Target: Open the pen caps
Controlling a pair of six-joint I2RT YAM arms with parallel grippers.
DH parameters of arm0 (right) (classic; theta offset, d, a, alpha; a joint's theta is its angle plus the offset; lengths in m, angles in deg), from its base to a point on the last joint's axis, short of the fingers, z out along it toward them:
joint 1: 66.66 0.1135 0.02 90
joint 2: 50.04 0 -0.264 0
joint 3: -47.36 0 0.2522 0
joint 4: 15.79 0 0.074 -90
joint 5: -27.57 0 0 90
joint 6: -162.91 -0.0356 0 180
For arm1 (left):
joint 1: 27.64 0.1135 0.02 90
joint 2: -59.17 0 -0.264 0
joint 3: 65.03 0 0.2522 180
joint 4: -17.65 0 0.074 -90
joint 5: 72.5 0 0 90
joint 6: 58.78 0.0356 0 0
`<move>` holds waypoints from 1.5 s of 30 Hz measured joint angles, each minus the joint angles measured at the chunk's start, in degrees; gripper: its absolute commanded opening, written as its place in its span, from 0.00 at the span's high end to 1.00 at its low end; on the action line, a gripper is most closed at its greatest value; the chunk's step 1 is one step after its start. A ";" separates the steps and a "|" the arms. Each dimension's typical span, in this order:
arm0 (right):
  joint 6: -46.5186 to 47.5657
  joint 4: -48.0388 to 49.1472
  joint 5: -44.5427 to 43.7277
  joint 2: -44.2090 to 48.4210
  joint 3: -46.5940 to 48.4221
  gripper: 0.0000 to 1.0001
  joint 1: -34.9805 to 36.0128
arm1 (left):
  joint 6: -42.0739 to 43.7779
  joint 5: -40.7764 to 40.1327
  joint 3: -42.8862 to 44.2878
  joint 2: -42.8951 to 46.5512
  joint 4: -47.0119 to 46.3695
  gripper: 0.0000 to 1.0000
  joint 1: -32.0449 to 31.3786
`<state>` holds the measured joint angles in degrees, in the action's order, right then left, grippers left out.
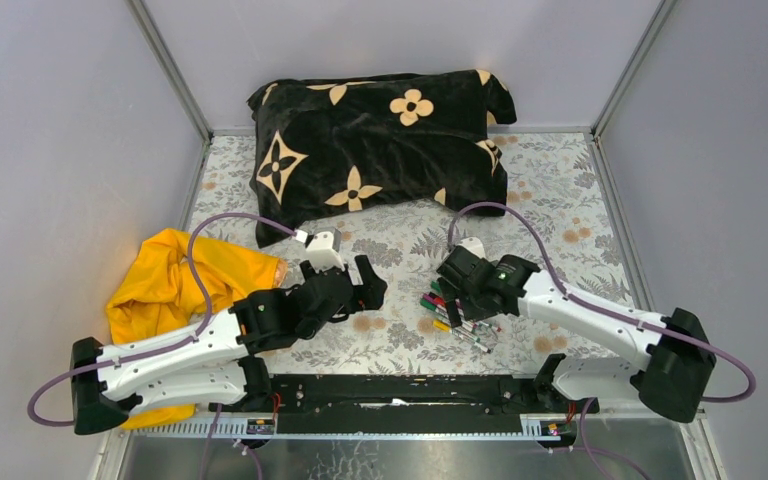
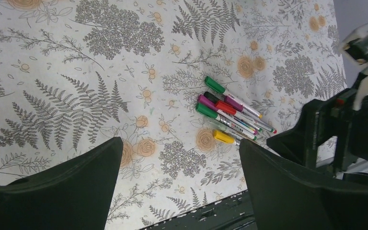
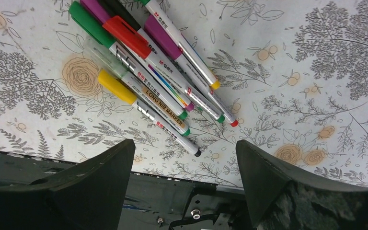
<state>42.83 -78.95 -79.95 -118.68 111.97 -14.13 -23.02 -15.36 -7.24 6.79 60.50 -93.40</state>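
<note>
At the near edge, a black rail point(image 1: 390, 395) carries both arm bases. From it the left arm reaches forward over the flowered table cover point(image 1: 560, 200). The left gripper point(image 1: 365, 288) hangs above bare cover with its fingers wide apart, holding nothing. The right gripper point(image 1: 457, 275) is likewise spread wide and empty. It is poised just over a bundle of pens point(image 1: 460, 318) that lies on the cover between the two grippers, closer to the right one. In the right wrist view the pens lie just beyond the fingertips, not between them, and nothing touches them. The pens are heaped side by side and partly crossed, with whitish barrels. The pen caps point(image 3: 127, 36) are all seated on their pens: a red one on top, a green cap point(image 3: 88, 24) beside it, a yellow cap point(image 3: 116, 86) nearest the gripper, and a magenta cap point(image 3: 160, 36) on the far side. Farther out on the left, beside the left arm, lies a crumpled yellow cloth point(image 1: 175, 280). At the far edge rests a black pillow point(image 1: 380, 150) with tan flower shapes.
</note>
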 measured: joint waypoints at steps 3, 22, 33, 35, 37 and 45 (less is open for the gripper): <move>1.09 0.81 0.87 -2.51 -0.13 0.14 0.00 | -0.44 0.90 -0.04 -0.02 -0.15 0.01 0.50; 5.46 7.76 3.78 -11.87 -1.01 0.16 -1.60 | -0.98 7.65 -0.79 0.07 -2.69 0.01 6.49; 7.91 10.05 6.45 -12.55 -1.03 0.29 -7.78 | -0.98 8.85 -0.90 0.00 -3.52 0.01 7.98; 8.20 10.14 6.82 -12.87 -1.03 0.31 -8.37 | -0.98 9.03 -0.90 -0.09 -3.65 0.02 8.20; 8.55 10.21 7.63 -13.66 -1.03 0.33 -8.72 | -0.98 9.40 -0.90 -0.15 -3.76 0.02 8.46; 9.22 10.29 9.29 -16.52 -1.01 0.40 -8.81 | -1.03 9.81 -0.92 -0.22 -3.78 0.01 8.92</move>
<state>52.05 -68.66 -70.66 -135.21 110.96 -22.94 -24.05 -5.55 -8.15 6.57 56.71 -84.48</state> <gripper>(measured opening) 0.636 0.984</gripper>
